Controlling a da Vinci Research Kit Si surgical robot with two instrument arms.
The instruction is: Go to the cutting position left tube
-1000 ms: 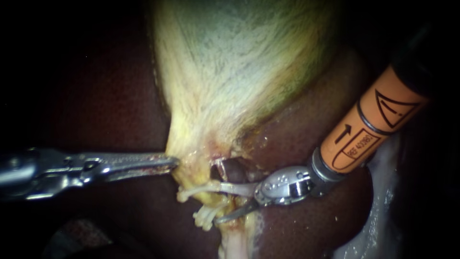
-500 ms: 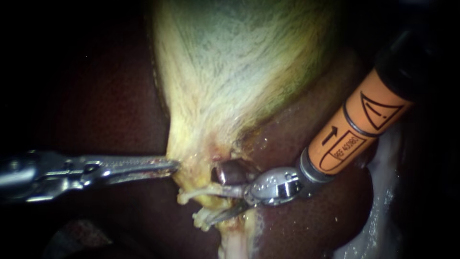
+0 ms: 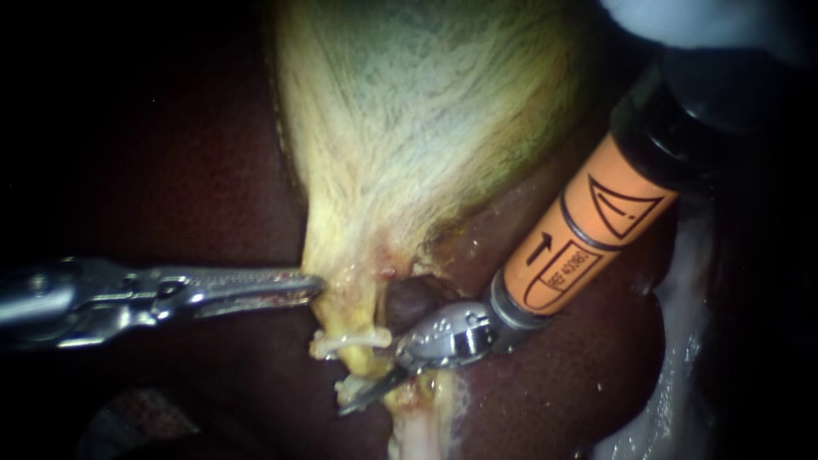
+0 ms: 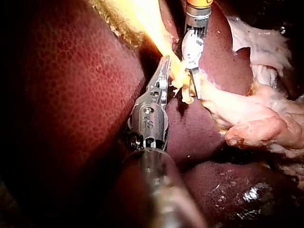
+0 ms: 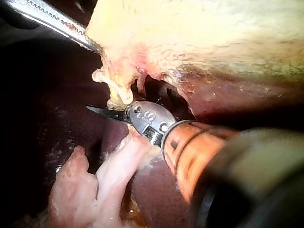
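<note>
Light is strongest at the centre of the endoscope view and fades quickly outward. The outer left and right margins of that view lie in near-black shadow, and what is there cannot be told. The backdrop throughout is the liver point(image 3: 554, 383), dark red-brown and moist, with small glints of reflected light. In the left wrist view its surface is brighter red and finely mottled. A pale, whitish strip of tissue point(image 3: 673, 375) runs along the liver's right border. A pale blurred shape point(image 3: 707, 21) occupies the upper right corner; its nature cannot be told.
</note>
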